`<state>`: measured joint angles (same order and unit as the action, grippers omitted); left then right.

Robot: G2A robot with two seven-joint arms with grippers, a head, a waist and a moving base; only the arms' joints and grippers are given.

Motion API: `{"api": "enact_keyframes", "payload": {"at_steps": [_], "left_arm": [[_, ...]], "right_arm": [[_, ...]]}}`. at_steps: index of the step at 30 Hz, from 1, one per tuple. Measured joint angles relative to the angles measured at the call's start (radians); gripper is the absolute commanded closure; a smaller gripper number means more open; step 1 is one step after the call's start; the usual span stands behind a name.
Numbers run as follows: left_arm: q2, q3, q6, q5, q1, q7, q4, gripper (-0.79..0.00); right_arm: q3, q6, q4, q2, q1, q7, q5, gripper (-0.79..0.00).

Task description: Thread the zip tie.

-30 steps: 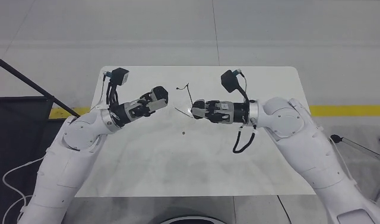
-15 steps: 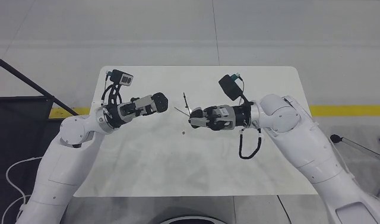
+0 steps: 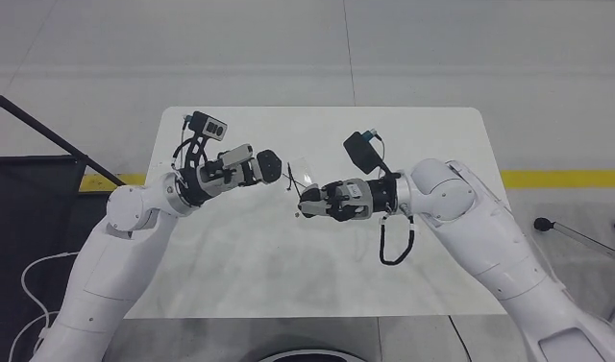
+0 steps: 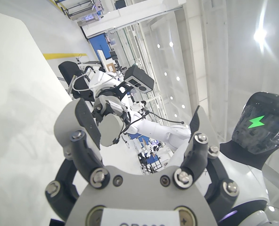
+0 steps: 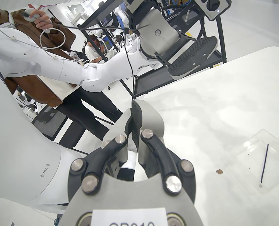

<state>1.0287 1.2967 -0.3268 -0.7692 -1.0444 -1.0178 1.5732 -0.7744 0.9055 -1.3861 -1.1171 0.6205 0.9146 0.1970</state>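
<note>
Right pincer (image 5: 133,105) is pressed together on the zip tie (image 5: 129,69), pinching one end between its dark pads. The thin black strip rises from the fingertips toward the left pincer (image 3: 272,165). That left pincer is spread wide, with nothing between its ribbed pads, and it faces the right one across a small gap above the middle of the table (image 3: 423,266).

Seen from the top, both arms come in from the sides with elbows bent outward and forearms angled toward each other. The right pincer sits slightly nearer the robot than the left. The two are near each other but do not touch. Whether the far end of the strip touches the left pincer I cannot tell.

On the table near the pincers lies a clear plastic sheet (image 5: 252,149) with a short black stick (image 5: 264,163) on it. A small brown crumb (image 5: 219,171) lies just beside the sheet.

A white sticker (image 5: 129,216) sits on the base of the right pincer, and another sits on the left one. Their print is cut off at the edge of each wrist view and is too partial to read.
</note>
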Motion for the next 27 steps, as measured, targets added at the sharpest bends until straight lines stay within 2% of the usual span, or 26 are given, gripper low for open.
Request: {"api": "enact_keyframes", "payload": {"at_steps": [4, 5, 7, 17, 20, 27], "left_arm": [[0.003, -0.01, 0.046, -0.037, 0.014, -0.034, -0.014, -0.542], [0.004, -0.013, 0.057, -0.033, 0.018, -0.042, -0.018, -0.453], [0.005, -0.016, 0.064, -0.025, 0.022, -0.048, -0.02, -0.363], [0.013, -0.037, 0.087, -0.015, 0.04, -0.059, -0.038, -0.283], [0.015, -0.04, 0.09, -0.014, 0.045, -0.064, -0.041, -0.234], [0.02, -0.045, 0.098, -0.029, 0.053, -0.082, -0.051, -0.231]], "right_arm": [[0.019, 0.001, 0.013, -0.001, -0.011, -0.001, 0.007, 0.0], [0.023, 0.002, 0.017, -0.001, -0.014, -0.002, 0.008, 0.0], [0.029, 0.003, 0.021, -0.001, -0.018, -0.003, 0.011, 0.0], [0.062, 0.007, 0.032, 0.003, -0.038, -0.008, 0.02, 0.0], [0.068, 0.009, 0.035, 0.005, -0.043, -0.009, 0.021, 0.0], [0.077, 0.011, 0.043, 0.008, -0.05, -0.012, 0.023, 0.0]]}}
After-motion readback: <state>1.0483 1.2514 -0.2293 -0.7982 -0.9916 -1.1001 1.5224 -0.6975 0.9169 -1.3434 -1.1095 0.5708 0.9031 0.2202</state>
